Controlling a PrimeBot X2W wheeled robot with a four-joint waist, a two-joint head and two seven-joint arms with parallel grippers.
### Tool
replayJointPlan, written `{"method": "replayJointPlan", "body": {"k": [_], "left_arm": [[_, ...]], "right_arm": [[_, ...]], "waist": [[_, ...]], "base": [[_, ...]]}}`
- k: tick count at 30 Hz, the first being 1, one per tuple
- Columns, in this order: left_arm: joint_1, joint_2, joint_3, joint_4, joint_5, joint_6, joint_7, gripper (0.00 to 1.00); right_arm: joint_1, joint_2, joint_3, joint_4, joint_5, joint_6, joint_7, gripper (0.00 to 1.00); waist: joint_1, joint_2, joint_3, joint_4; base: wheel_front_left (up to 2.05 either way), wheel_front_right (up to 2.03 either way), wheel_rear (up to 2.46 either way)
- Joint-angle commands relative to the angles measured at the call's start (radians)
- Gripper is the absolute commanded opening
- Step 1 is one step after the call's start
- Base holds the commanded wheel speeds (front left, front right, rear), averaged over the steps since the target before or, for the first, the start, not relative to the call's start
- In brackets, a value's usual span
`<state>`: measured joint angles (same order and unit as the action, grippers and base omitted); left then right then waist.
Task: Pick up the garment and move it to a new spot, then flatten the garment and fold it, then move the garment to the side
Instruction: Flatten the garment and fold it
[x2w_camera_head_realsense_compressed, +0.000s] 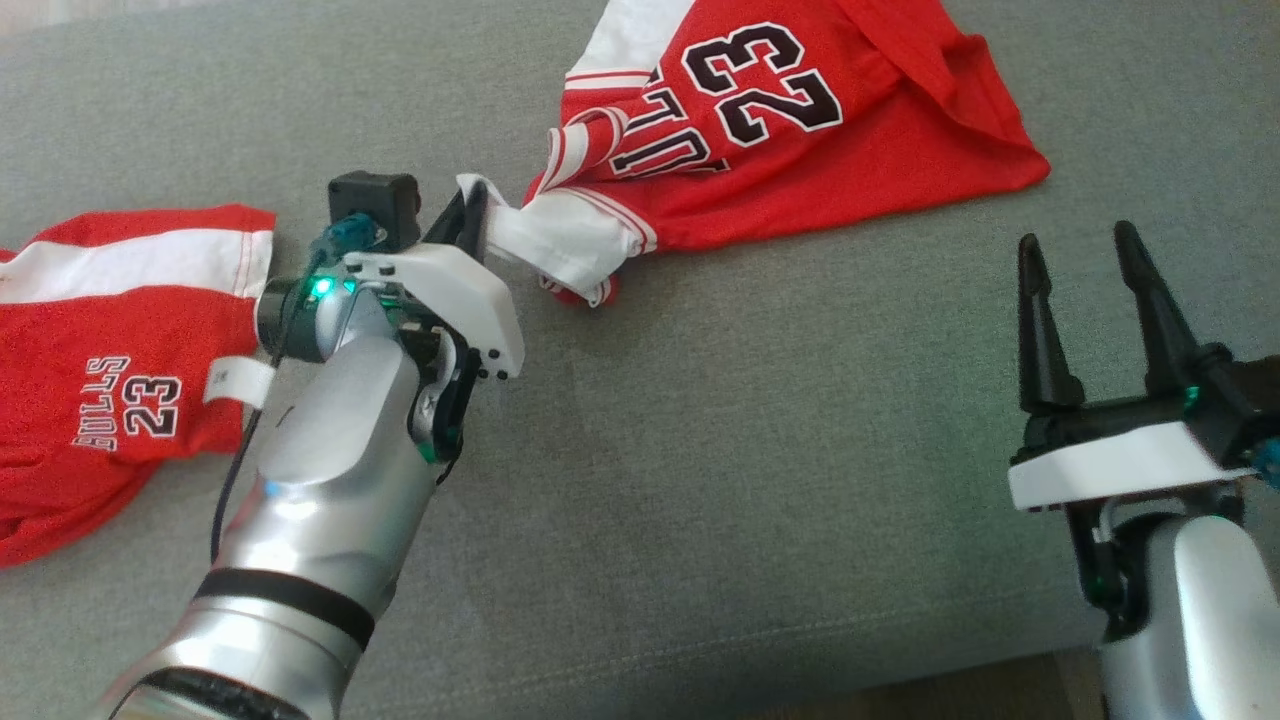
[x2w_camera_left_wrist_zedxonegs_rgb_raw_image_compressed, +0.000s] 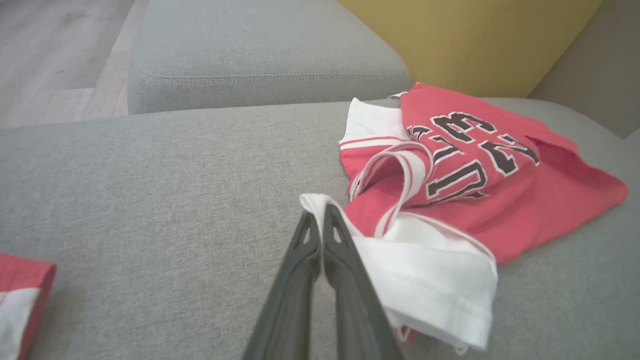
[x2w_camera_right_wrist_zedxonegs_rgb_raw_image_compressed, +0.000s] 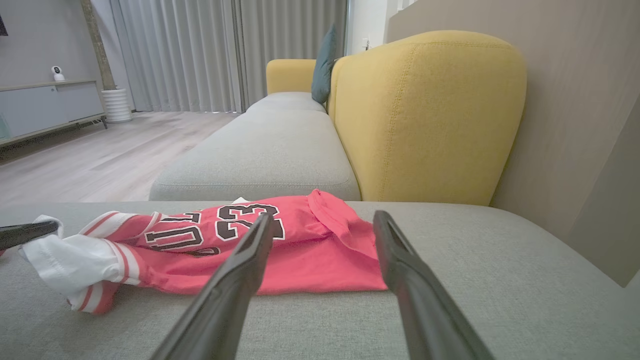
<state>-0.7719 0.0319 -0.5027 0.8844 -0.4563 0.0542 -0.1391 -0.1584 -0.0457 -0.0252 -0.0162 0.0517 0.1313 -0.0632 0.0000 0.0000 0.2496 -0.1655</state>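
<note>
The left gripper (x2w_camera_left_wrist_zedxonegs_rgb_raw_image_compressed: 319, 212) is pinching shut on just the white hem of the crumpled red-and-white number 23 jersey (x2w_camera_head_realsense_compressed: 800, 150) lying on the grey fabric sofa cushion (x2w_camera_head_realsense_compressed: 750, 450), the right gripper (x2w_camera_head_realsense_compressed: 1078, 240) is waiting wide and empty, so lifting is risking that thin bite slipping.

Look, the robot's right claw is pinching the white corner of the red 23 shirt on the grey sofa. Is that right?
No, wrong claw. The left gripper pinches the white corner of the red 23 shirt on the grey sofa, as the left wrist view shows. The right gripper stands open, apart from the shirt.
</note>
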Motion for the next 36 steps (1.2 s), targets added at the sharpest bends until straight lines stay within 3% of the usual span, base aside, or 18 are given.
{"method": "replayJointPlan", "body": {"k": [1,8,12,16,31,32,33,36], "left_arm": [[-0.052,0.018,0.025,-0.031,-0.015,0.006,-0.029,0.00],[-0.028,0.018,0.055,-0.145,-0.052,0.072,-0.120,0.00],[0.058,0.018,0.117,-0.351,0.010,0.117,-0.122,0.00],[0.208,0.018,0.127,-0.503,0.051,0.135,-0.122,0.00],[0.499,0.018,0.094,-0.575,0.020,0.164,-0.123,0.00],[0.506,0.018,0.091,-0.576,0.017,0.163,-0.123,0.42],[0.512,0.018,0.088,-0.578,0.015,0.164,-0.123,1.00],[0.523,0.018,0.082,-0.584,0.012,0.168,-0.123,1.00]], "right_arm": [[-0.027,-0.005,0.008,-0.028,0.002,-0.001,-0.009,1.00],[-0.026,-0.005,-0.030,-0.003,0.001,-0.001,-0.006,1.00],[-0.020,-0.005,-0.040,0.011,0.003,-0.001,-0.001,1.00],[-0.010,-0.005,-0.052,0.028,0.004,-0.001,0.015,1.00],[0.015,-0.005,-0.125,0.002,0.016,-0.001,0.042,1.00],[0.015,-0.005,-0.129,-0.001,0.016,-0.001,0.043,1.00],[0.015,-0.005,-0.132,-0.004,0.015,-0.001,0.045,1.00],[0.015,-0.005,-0.140,-0.009,0.011,-0.001,0.050,1.00]], "waist": [[0.0000,0.0000,-0.004,0.009],[0.0000,0.0000,-0.047,0.066],[0.0000,0.0000,-0.083,0.107],[0.0000,0.0000,-0.116,0.139],[0.0000,0.0000,-0.151,0.178],[0.0000,0.0000,-0.151,0.180],[0.0000,0.0000,-0.152,0.182],[0.0000,0.0000,-0.156,0.191]], "base": [[0.00,0.00,0.00],[0.00,0.00,0.00],[0.00,0.00,0.00],[0.00,0.00,0.00],[0.00,0.00,0.00],[0.00,0.00,0.00],[0.00,0.00,0.00],[0.00,0.00,0.00]]}}
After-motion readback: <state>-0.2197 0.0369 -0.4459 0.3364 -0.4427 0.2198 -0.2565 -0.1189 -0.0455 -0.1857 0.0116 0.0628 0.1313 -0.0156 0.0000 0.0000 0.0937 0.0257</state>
